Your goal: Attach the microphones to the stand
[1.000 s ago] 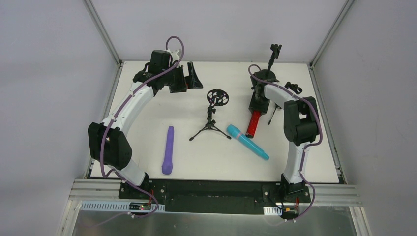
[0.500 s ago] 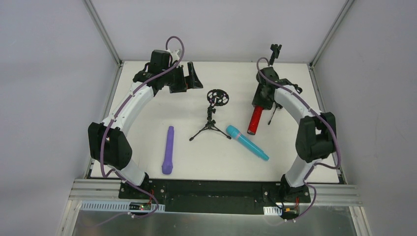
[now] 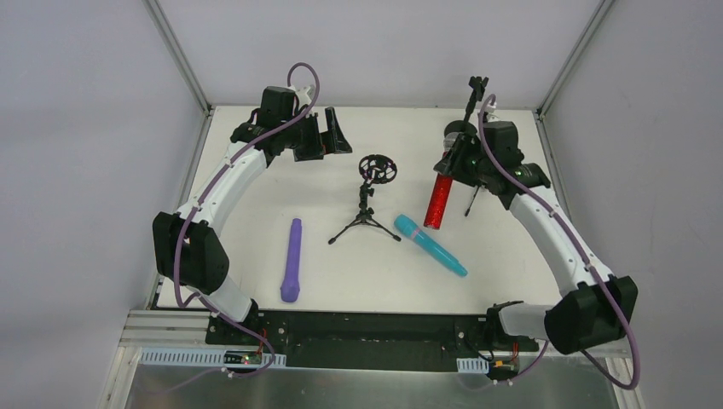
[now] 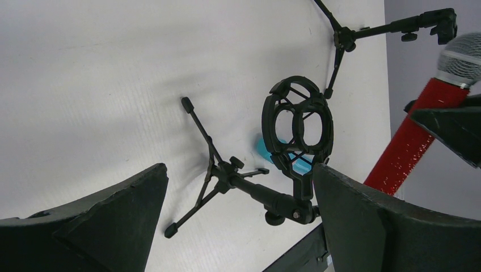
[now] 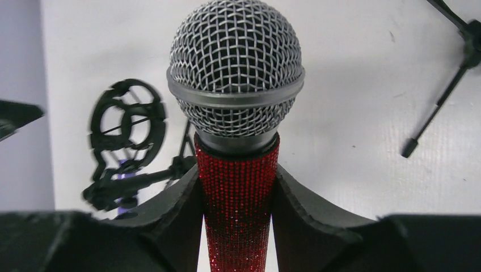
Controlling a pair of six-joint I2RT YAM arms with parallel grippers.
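Observation:
My right gripper (image 3: 460,160) is shut on the red microphone (image 3: 439,201), just below its grey mesh head (image 5: 236,68), and holds it tilted above the table. The red microphone (image 5: 238,192) fills the gap between both fingers. The black tripod stand (image 3: 367,211) with a ring mount (image 3: 378,169) stands mid-table, left of the held microphone. The cyan microphone (image 3: 429,245) lies right of the stand's legs, the purple one (image 3: 292,260) to its left. My left gripper (image 3: 328,136) hovers open at the back left, empty, looking at the ring mount (image 4: 298,124).
A second, thin black stand (image 3: 473,95) rises at the back right, close behind the right gripper, with one leg (image 3: 471,201) beside the red microphone. Metal frame posts (image 3: 179,51) and grey walls bound the white table (image 3: 256,213).
The right arm swung its elbow out toward the near right and turned its wrist. The red microphone came up off the table and moved slightly back. The left arm stayed still.

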